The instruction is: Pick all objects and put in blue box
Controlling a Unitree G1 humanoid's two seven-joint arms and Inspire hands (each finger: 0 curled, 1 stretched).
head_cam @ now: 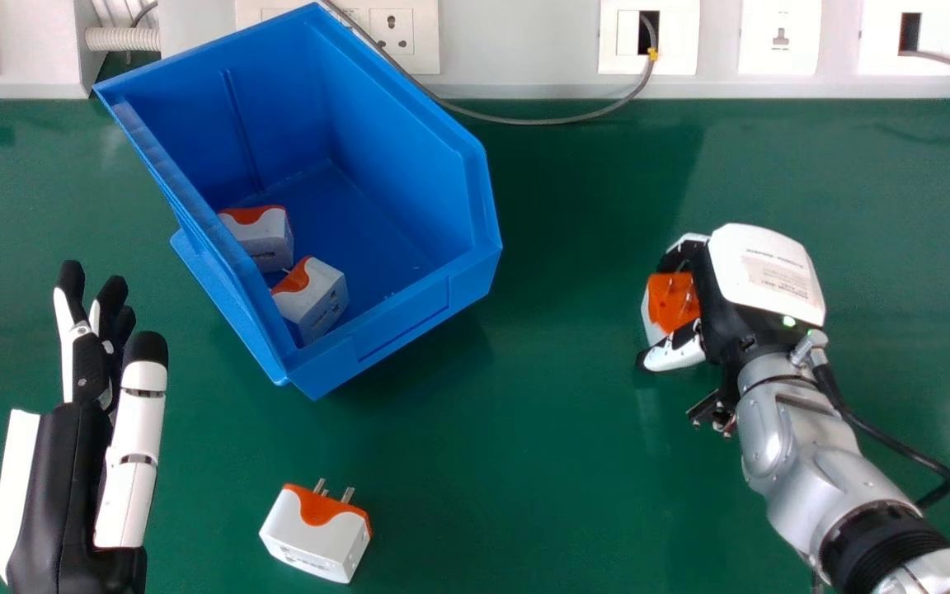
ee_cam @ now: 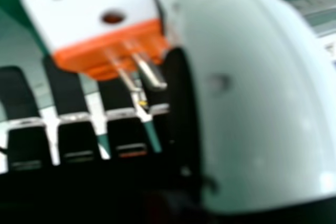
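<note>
Pinching a plug (head_cam: 673, 302), the right hand (head_cam: 726, 309) is right of the box (head_cam: 401, 324), which sits at the table's (head_cam: 541, 462) back edge, two plugs (head_cam: 316, 299) inside, another plug (head_cam: 314, 536) near the straight-fingered left hand (head_cam: 71, 487).

The tabletop (head_cam: 574, 429) is coloured green and the box (head_cam: 401, 305) plain blue; the plug adapters (head_cam: 310, 536) are two-toned in white and orange, the forearm (head_cam: 821, 487) silvered.
</note>
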